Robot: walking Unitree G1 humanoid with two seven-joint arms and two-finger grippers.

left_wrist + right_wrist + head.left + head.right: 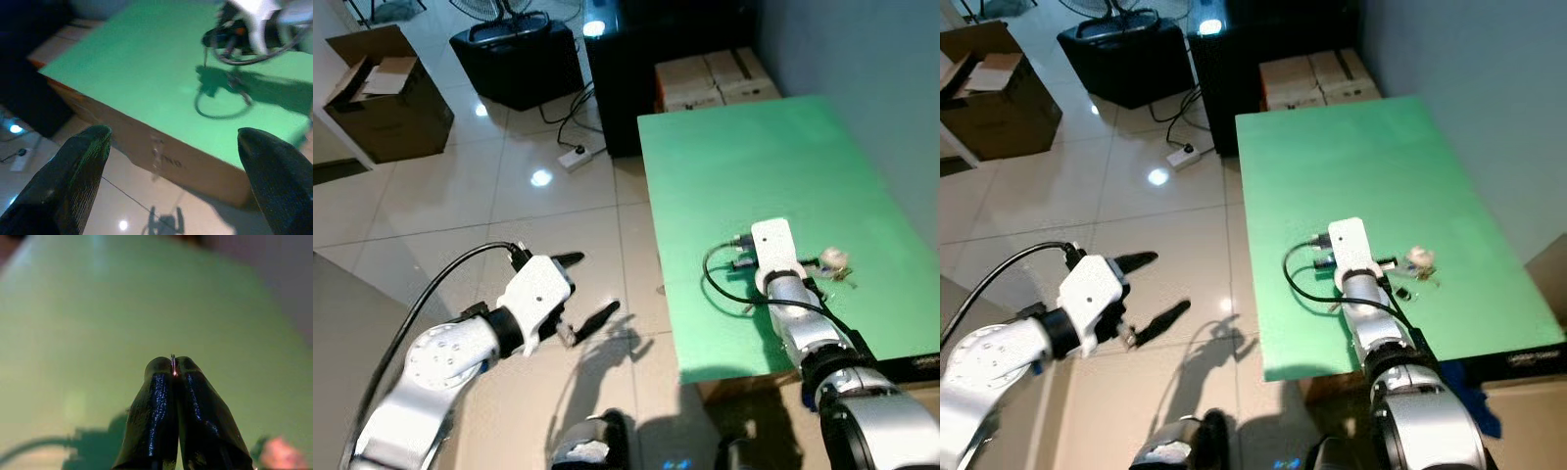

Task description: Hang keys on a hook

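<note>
The keys (833,260), with a pale round fob, lie on the green table (754,166) near its front right. My right arm reaches over the table just left of them, its white wrist block (772,247) hiding the fingers from above. In the right wrist view my right gripper (173,363) is shut, with a thin metal ring pinched between its fingertips. A pinkish blur, probably the fob (278,453), lies beside it. My left gripper (590,286) hangs open over the tiled floor, left of the table, nothing between its fingers (80,171).
Cardboard boxes (717,78) stand at the table's far end beside a black cabinet (617,69). A black fan base (517,54), a power strip (576,157) and an open carton (386,93) sit on the floor. A grey wall (862,59) runs along the table's right.
</note>
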